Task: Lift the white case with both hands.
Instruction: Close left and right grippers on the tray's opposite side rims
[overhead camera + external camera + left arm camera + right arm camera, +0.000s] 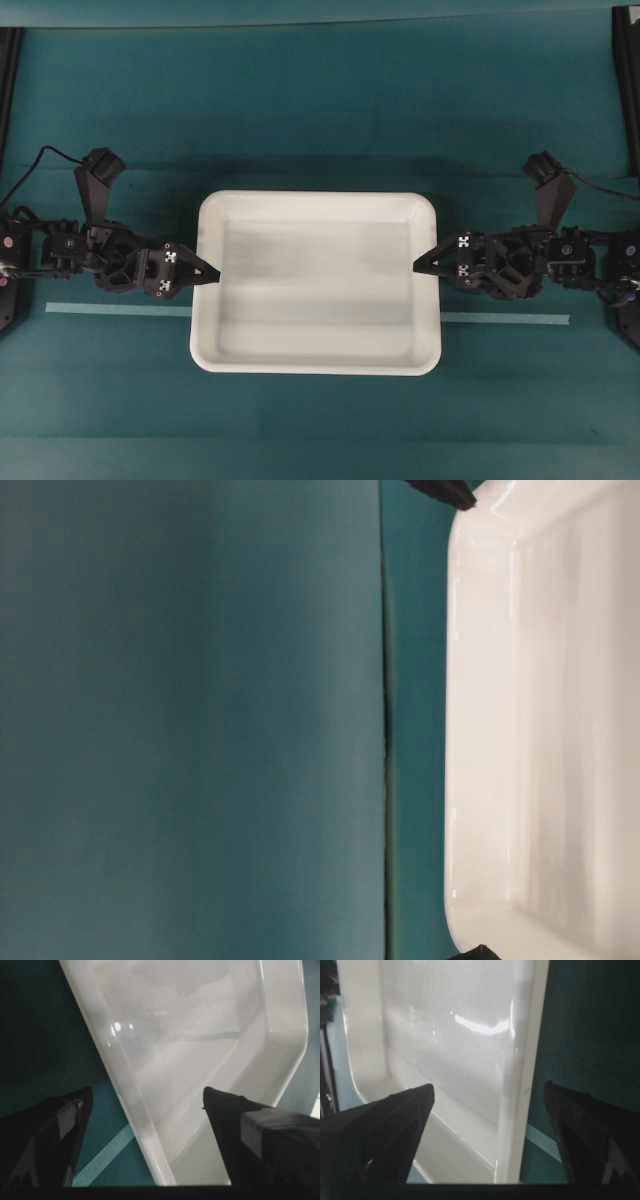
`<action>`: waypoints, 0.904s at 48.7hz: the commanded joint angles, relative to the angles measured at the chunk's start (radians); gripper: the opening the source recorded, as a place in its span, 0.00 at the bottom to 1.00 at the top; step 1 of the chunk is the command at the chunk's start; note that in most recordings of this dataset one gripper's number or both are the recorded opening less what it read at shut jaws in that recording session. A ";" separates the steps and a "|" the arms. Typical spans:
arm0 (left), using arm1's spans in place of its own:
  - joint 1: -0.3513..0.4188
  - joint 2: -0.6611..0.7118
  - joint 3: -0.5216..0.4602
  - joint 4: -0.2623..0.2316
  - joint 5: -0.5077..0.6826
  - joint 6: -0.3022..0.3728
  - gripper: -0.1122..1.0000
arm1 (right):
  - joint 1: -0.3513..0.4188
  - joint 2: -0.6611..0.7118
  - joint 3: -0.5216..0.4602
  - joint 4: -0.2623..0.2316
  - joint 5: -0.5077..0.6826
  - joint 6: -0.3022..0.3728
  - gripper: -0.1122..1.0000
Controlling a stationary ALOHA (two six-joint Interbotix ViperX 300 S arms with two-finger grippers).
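A: Case point(316, 283)?
B: Frame centre, flat on green worktop point(320, 110).
A: Tools?
B: Left tool point(207, 272) and right tool point(424, 262): fingers spread apart, each straddling a side rim, clamping nothing.

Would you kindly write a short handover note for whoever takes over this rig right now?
Left pincer: open, one finger inside and one outside the left rim of the white case, not closed on it.
Right pincer: open, straddling the right rim in the same way.
White case: flat on the green table, across a strip of pale tape, nothing inside.
Done: both pincers lined up at opposite short sides.
Left: close both on the rims, then lift together and keep the case level.
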 commanded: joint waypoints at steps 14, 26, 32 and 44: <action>0.000 0.020 -0.008 0.002 -0.006 0.005 0.92 | 0.009 0.037 -0.023 0.006 0.037 0.031 0.87; 0.000 0.025 -0.031 0.002 0.048 0.003 0.50 | 0.012 0.041 -0.038 0.008 0.103 0.055 0.33; 0.000 0.028 -0.044 0.002 0.086 0.000 0.22 | 0.011 0.035 -0.044 0.008 0.127 0.055 0.19; -0.002 0.025 -0.052 0.002 0.104 -0.008 0.19 | 0.011 0.018 -0.054 0.009 0.181 0.054 0.19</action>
